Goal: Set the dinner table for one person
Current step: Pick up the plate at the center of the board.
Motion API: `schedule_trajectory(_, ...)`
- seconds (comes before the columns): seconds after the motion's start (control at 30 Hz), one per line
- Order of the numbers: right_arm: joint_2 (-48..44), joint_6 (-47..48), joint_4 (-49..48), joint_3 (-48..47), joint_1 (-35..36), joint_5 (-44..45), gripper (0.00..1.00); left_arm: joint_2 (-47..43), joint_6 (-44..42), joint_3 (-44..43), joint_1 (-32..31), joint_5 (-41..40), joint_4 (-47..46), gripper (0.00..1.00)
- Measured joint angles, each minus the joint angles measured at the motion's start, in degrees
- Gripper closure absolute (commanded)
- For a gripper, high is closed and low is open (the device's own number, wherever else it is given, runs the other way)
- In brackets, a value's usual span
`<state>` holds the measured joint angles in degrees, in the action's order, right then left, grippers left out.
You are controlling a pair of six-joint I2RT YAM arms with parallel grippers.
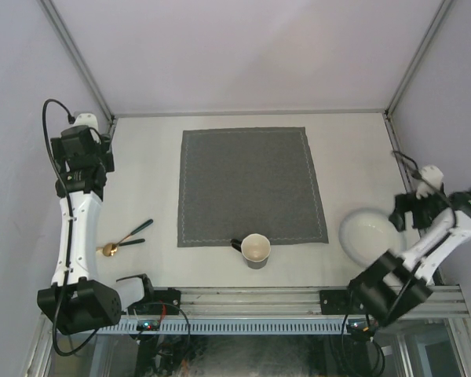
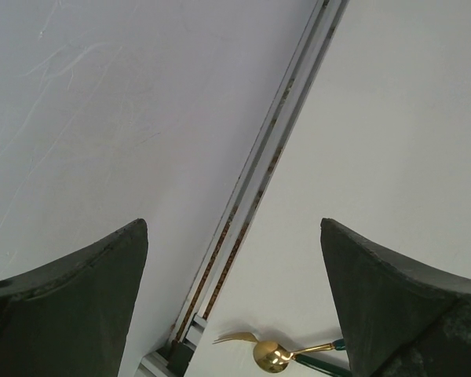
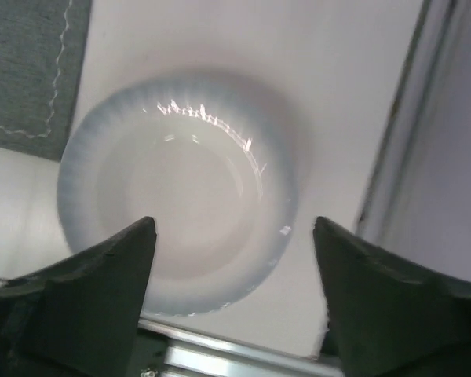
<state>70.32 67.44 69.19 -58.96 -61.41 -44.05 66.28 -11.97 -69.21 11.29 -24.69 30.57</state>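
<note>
Hovering above the bowl [image 3: 180, 228], the right gripper [image 3: 234, 224] is holding its jaws spread wide with nothing between them, the bowl's near rim showing in the gap. The bowl is sitting on the table [image 1: 353, 157] just right of the mat [image 1: 251, 184], toward the front right. The left gripper [image 2: 232, 224] is likewise gaping and carrying nothing, hanging by the side rail [image 2: 259, 181] at the far left, well apart from the spoon [image 2: 271, 355] and fork [image 2: 234, 338], which are lying together near the front left. A mug [image 1: 255, 250] is standing upright at the mat's near edge.

The table is lying under everything, spanning the whole workspace. It is looking stiff, flat, matte and fixed, so it is likely offering steady footing and is nothing to take hold of; the gripping is belonging to the pieces going on it. The bowl is looking glazed, hard and breakable, probably slippery, so a pinch across the rim, one jaw inside and one outside, is seeming the safest hold. The spoon and fork are looking thin and light, lying flat, so taking each by its green handle is appearing the wiser choice
</note>
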Motion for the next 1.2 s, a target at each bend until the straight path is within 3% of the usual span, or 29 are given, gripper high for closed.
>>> schedule_trajectory(0.2, -13.25, -26.08, -12.98, -4.74, 35.06, 19.65, 0.00, -3.26, 0.11, 2.25, 0.04, 2.91, -1.07, 0.06)
schedule_trajectory(0.3, -12.31, -35.47, -13.73, -7.34, 45.62, 30.95, 0.00, -5.86, 0.57, 5.01, 0.04, 4.81, -1.79, 0.06)
schedule_trajectory(0.47, -7.32, -45.86, -12.09, -7.87, 50.77, 43.39, 0.00, -7.67, 1.53, 9.11, 0.09, 7.39, -3.39, 0.06)
schedule_trajectory(0.67, -5.70, -52.04, -9.01, -5.18, 58.93, 53.05, 0.00, -8.52, 2.86, 13.09, 0.09, 10.40, -5.18, 0.06)
schedule_trajectory(1.2, 13.66, -51.80, -9.77, -3.72, 80.02, 56.57, 0.00, -9.70, 3.85, 16.74, 0.11, 12.90, -9.05, 0.06)
